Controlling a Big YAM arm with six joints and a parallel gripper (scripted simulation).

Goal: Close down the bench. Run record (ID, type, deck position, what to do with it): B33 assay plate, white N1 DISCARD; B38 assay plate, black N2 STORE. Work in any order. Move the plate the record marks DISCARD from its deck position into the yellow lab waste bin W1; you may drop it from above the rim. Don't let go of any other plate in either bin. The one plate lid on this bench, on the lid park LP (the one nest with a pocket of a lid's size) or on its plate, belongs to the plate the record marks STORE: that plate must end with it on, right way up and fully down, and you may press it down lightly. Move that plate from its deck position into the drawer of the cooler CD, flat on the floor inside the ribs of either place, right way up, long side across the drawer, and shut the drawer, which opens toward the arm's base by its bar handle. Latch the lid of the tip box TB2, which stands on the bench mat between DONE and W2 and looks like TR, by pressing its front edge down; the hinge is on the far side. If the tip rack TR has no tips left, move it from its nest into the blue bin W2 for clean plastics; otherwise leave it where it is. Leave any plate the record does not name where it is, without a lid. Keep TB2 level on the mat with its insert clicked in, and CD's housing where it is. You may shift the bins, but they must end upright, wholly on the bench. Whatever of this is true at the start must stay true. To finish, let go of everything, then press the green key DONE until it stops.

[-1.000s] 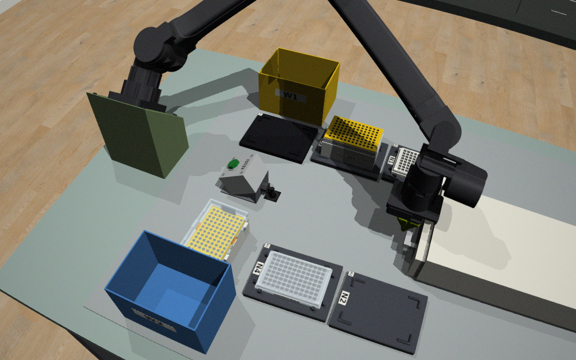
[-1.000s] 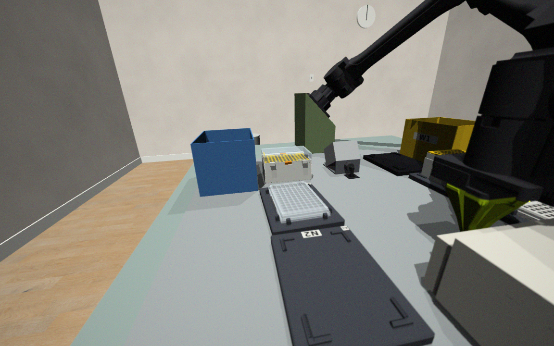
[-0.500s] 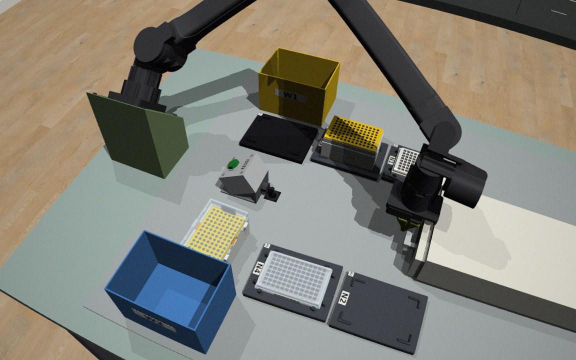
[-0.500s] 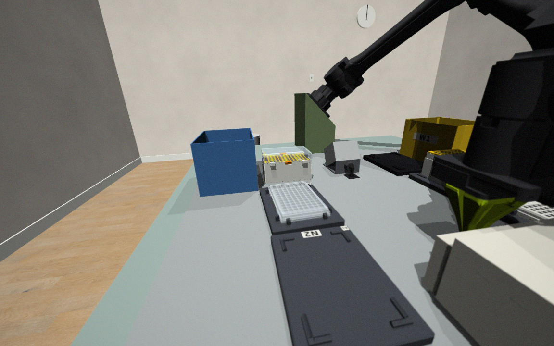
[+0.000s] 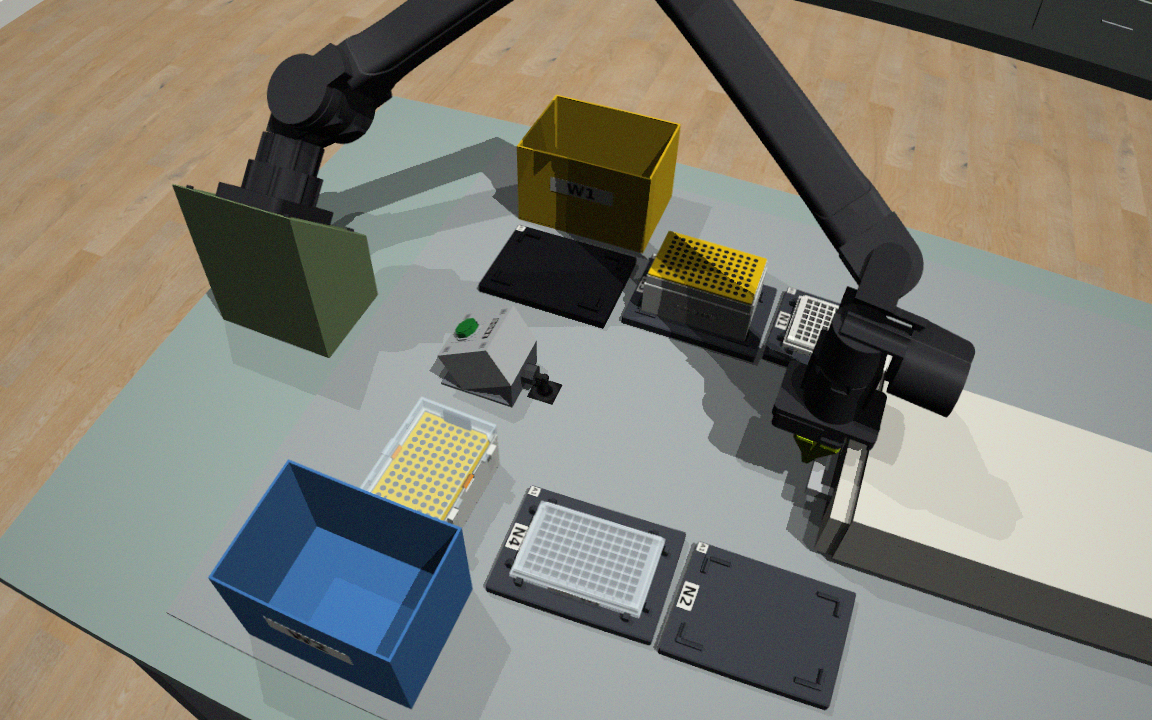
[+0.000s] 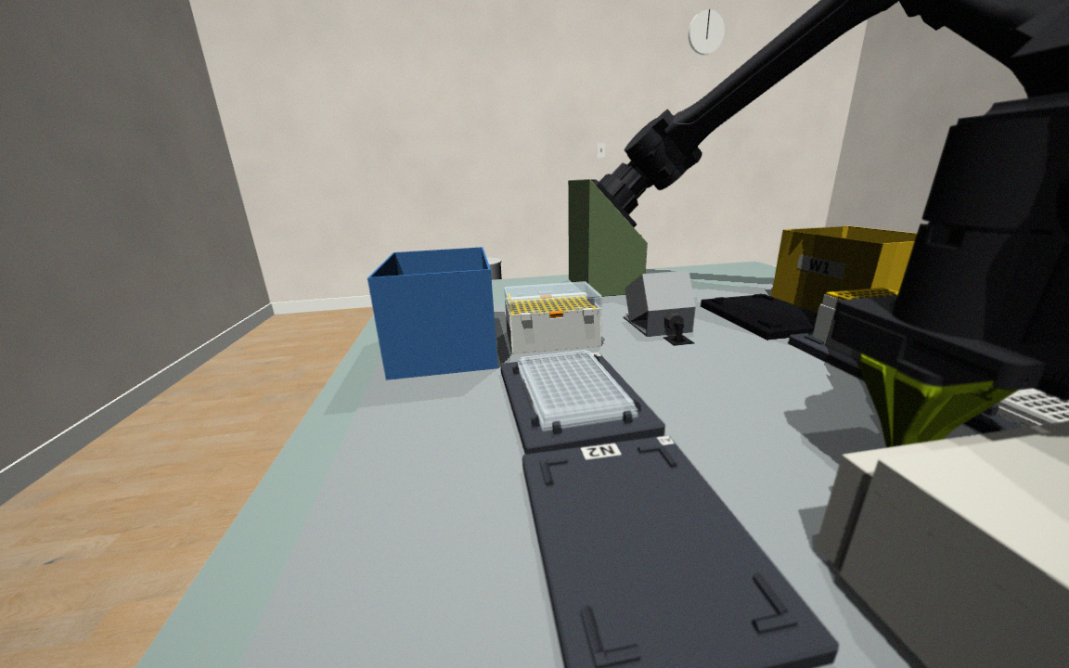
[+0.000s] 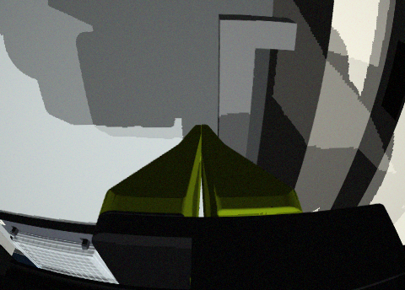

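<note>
My gripper [image 5: 817, 447] is shut and empty. Its yellow-green fingers [image 6: 908, 431] point down against the front end of the cooler CD [image 5: 1036, 528]. The drawer front [image 5: 835, 510] stands close against the housing, and its bar handle [image 7: 256, 83] lies just past my fingertips [image 7: 201, 130]. The white plate [image 5: 808, 322] sits on N1, partly hidden by my wrist. Nest N2 [image 5: 755, 617] holds no plate. The black plate is not in view. The tip box TB2 [image 5: 432, 461] stands on the mat with a clear lid over its yellow insert. The green DONE key [image 5: 467, 327] sits on its grey stand.
The yellow bin W1 [image 5: 598, 170] stands at the back, with the black lid park [image 5: 558, 273] and tip rack TR [image 5: 705, 282] in front of it. The blue bin W2 [image 5: 343, 577] is at the front left. A clear plate [image 5: 586, 555] rests on N4.
</note>
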